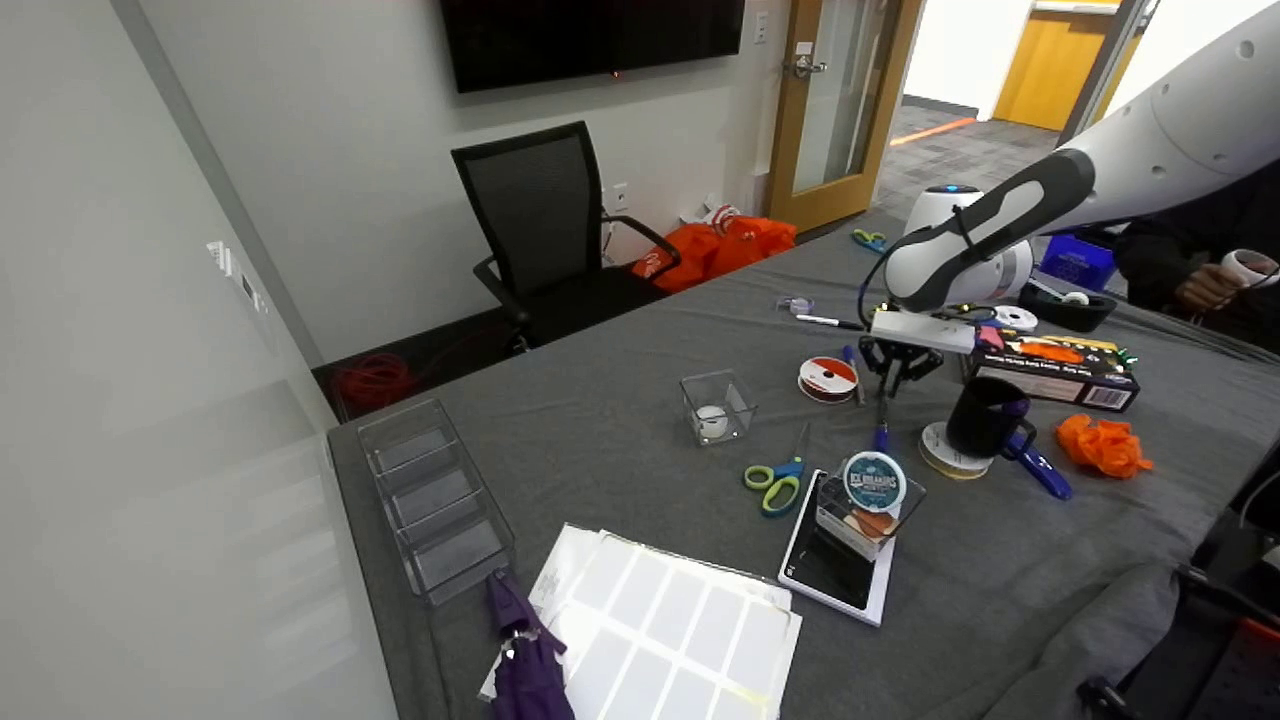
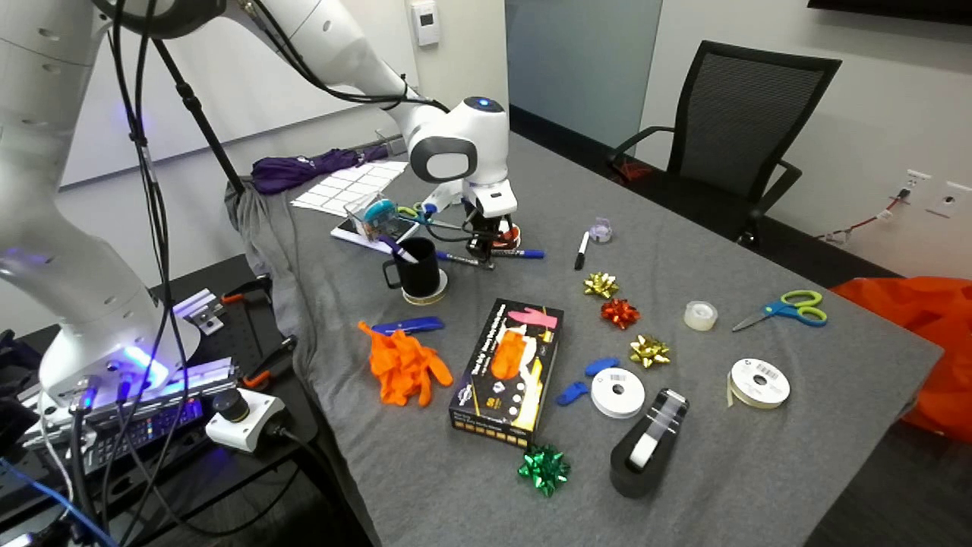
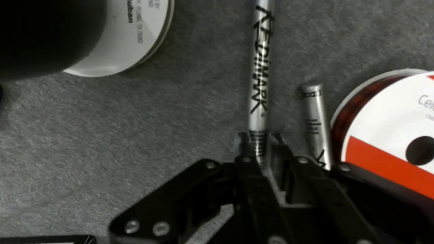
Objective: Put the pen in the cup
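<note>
The pen has a silver body with dark lettering and a blue cap; it shows in the wrist view (image 3: 260,78) and in both exterior views (image 1: 880,438) (image 2: 463,260). My gripper (image 3: 259,141) is closed round the pen's uncapped end, the fingertips close against both sides. The pen looks level, at or near the table; I cannot tell whether it is lifted. The cup is a black mug (image 1: 972,425) with a handle, standing on a pale round ribbon spool (image 1: 940,455). A purple item sticks out of it. It also shows in an exterior view (image 2: 422,275) and partly in the wrist view (image 3: 44,37).
A second silver pen (image 3: 315,118) lies right of the gripper against a red ribbon spool (image 3: 359,118). A glove box (image 2: 505,372), blue utility knife (image 2: 410,325) and orange glove (image 2: 402,365) lie near the mug. A teal-topped tin (image 1: 873,482) and scissors (image 1: 780,480) lie nearby.
</note>
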Robot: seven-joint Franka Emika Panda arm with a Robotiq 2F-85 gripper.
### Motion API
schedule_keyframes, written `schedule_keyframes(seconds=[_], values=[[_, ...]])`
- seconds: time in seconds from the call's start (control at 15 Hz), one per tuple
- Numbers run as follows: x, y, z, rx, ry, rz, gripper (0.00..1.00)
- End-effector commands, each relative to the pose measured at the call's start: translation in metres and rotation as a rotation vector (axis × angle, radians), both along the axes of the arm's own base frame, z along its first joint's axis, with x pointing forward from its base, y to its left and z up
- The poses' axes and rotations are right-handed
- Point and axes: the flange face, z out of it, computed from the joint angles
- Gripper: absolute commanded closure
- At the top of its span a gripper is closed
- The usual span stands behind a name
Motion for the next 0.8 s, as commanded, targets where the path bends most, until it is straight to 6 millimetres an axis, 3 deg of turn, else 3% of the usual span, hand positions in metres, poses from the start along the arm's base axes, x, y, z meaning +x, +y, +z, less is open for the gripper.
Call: schedule_keyframes(seconds=[0.0,0.13,0.2,0.33,0.53,0.6,0.73], values=[[-0.0058,-0.0059,-0.0118,-0.017,-0.024,0.007,0.49],[-0.0068,-0.0074,-0.0155,-0.022,-0.027,0.004,0.35],[-0.0073,-0.0076,-0.0174,-0.023,-0.025,0.004,0.79],[-0.0073,-0.0068,-0.0172,-0.023,-0.022,-0.002,0.76],[-0.0073,-0.0061,-0.0146,-0.023,-0.024,-0.001,0.97],[-0.0075,-0.0059,-0.014,-0.023,-0.023,-0.001,0.99],[-0.008,-0.0054,-0.0122,-0.021,-0.023,0.001,0.96]])
